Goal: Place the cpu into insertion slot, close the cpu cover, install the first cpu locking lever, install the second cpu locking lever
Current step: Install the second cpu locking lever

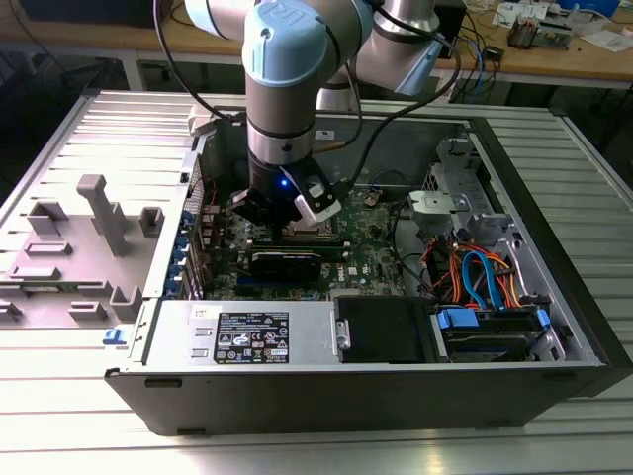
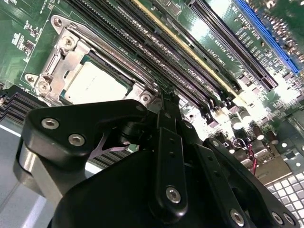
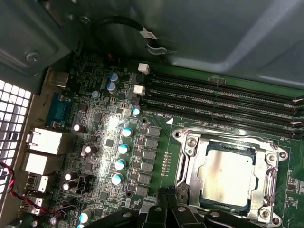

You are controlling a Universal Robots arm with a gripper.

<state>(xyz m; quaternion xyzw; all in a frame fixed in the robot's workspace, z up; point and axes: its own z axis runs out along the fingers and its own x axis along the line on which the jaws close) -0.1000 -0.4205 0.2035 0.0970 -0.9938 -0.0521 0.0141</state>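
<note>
A: Start with the exterior view. What's there?

B: The arm reaches down into the open computer case (image 1: 554,327), its gripper (image 1: 282,213) low over the motherboard (image 1: 366,267), right above the socket area. The jaws are hidden from here.

A: And the second wrist view?

B: The cpu (image 2: 97,85) already sits in the insertion slot (image 2: 64,47), silver top up. The cpu cover (image 2: 71,59) lies flat around it, framing the chip. The gripper (image 2: 164,102) hovers just beside the socket's edge, near the memory slots (image 2: 190,61). Its two black fingers appear drawn together with nothing between them.

A: The first wrist view?

B: Same story: cpu (image 3: 225,173) seated, cpu cover (image 3: 190,154) down over the insertion slot (image 3: 278,156). The gripper (image 3: 168,197) shows at the socket's near side, empty.

A: So how far along?

B: Placing and closing look done, I'd judge. Whether either locking lever is latched, I cannot tell.
</note>
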